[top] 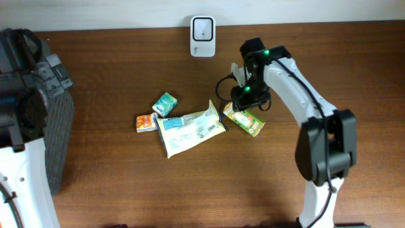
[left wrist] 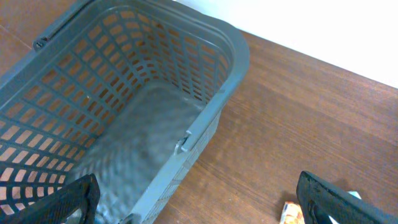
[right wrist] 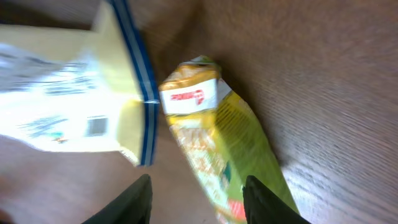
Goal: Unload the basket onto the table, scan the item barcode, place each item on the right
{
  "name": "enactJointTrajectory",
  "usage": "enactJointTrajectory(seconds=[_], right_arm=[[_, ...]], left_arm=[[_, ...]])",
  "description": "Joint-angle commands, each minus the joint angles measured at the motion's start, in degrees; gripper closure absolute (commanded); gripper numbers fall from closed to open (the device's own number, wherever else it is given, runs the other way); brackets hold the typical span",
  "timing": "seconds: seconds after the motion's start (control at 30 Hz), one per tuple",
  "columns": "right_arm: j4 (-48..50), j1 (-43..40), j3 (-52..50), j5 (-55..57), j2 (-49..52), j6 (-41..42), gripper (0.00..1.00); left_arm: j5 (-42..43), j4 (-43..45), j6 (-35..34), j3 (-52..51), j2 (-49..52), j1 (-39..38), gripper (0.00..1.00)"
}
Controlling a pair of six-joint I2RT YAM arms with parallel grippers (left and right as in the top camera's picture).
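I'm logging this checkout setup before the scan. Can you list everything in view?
table: 1, dark brown wood, under everything
basket: 1, grey plastic mesh, at the table's left edge
barcode scanner: 1, white, middle of the far edge
large bag: 1, pale yellow with blue trim, lying flat at centre
teal packet: 1, teal, just behind the large bag's left end
orange packet: 1, orange, left of the large bag
green snack packet: 1, green and yellow, right of the large bag
left gripper: 1, black fingers, open, above the basket's rim
right gripper: 1, black fingers, open, straddling the green snack packet
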Motion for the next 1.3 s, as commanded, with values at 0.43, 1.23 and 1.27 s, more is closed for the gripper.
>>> enactJointTrajectory(seconds=[0.43, 1.23, 1.27], right_arm=[[12.8, -11.8, -20.9, -12.9, -3.7, -15.5, 0.33], [2.4, -21.3, -17.0, -52.0, -3.6, -16.5, 0.96], [-0.8, -22.9, -17.0, -58.2, -3.6, -19.5, 0.96]], left_arm=[[-0.6, 0.0, 0.1, 0.4, -0.3, 0.3, 0.01], [-0.6, 0.0, 0.1, 0.4, -0.3, 0.3, 0.01], [-0.6, 0.0, 0.1, 0.4, -0.3, 0.2, 0.01]])
